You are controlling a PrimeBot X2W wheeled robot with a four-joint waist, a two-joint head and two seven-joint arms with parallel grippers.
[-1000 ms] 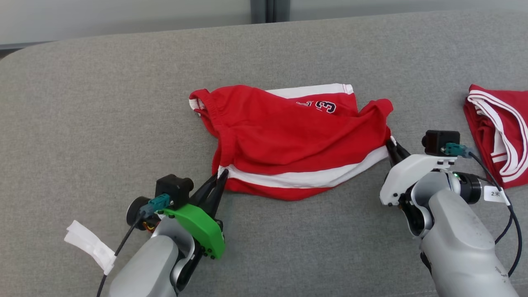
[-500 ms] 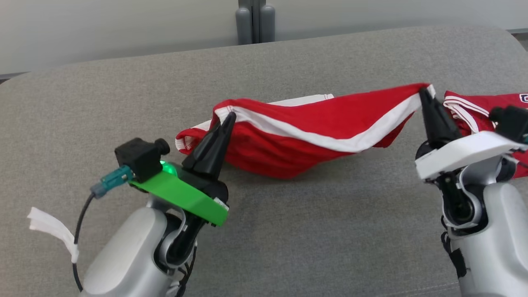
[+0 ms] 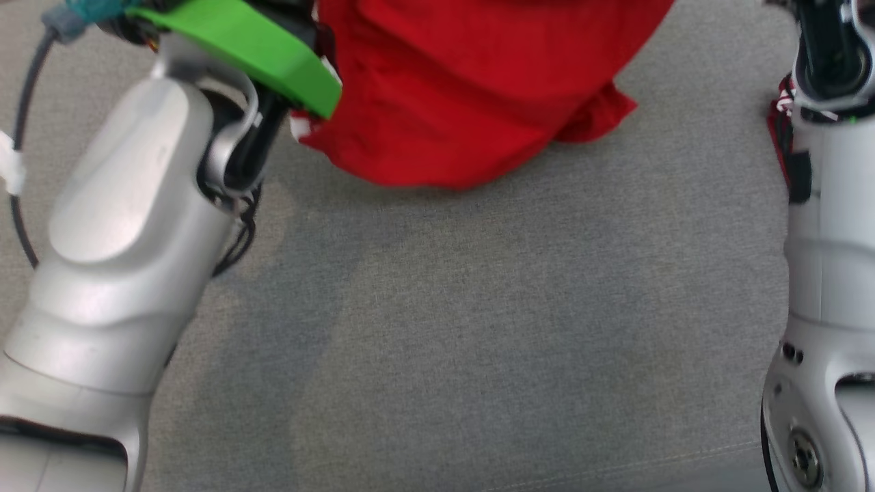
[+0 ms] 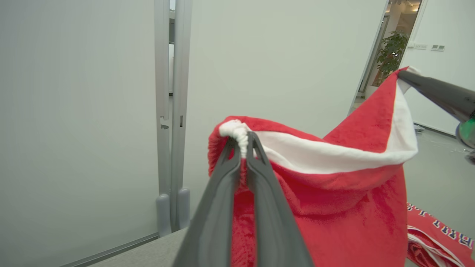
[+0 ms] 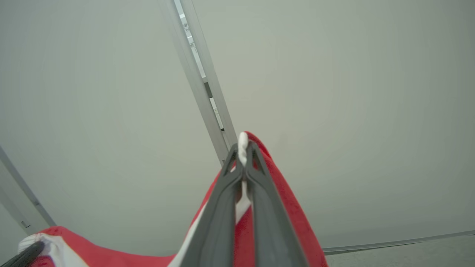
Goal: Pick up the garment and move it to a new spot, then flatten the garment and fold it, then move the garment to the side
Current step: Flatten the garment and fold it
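**Position.** The garment [image 4: 334,207], a pair of red shorts with a white band [image 4: 326,157], is hanging above the grey cushion [image 3: 478,328]. Its lowest fold is dangling over the cushion's far part. Whether that fold is touching the cushion cannot be told.

**Grip state.** The left gripper [image 4: 242,139] is pinching one bunched end of the white band, with its fingers pressed together on the cloth. The right gripper [image 5: 243,148] is clamping the opposite end of the band, also closed tight on fabric. Both pinch points are standing high above the cushion, and the band is sagging in a shallow curve between them.

**Handling.** Judging by the drape, the garment is behaving as a light, soft, limp item. It is holding no shape of its own and is folding wherever it is unsupported. It is not appearing fragile. The knit surface is likely giving fair friction, yet a thin edge may be creeping out of narrow fingertips under a sharp tug. The band ends are the preferred hold: the cloth there is doubled and thicker, and tension between two such points is spreading the panel for flattening.

**Count.**
- Garments held: one.
- Other garments: one, a second red garment [image 4: 438,233] with white stripes, lying on the cushion's right part.
- Grippers engaged: two.
- Pinch points: two.
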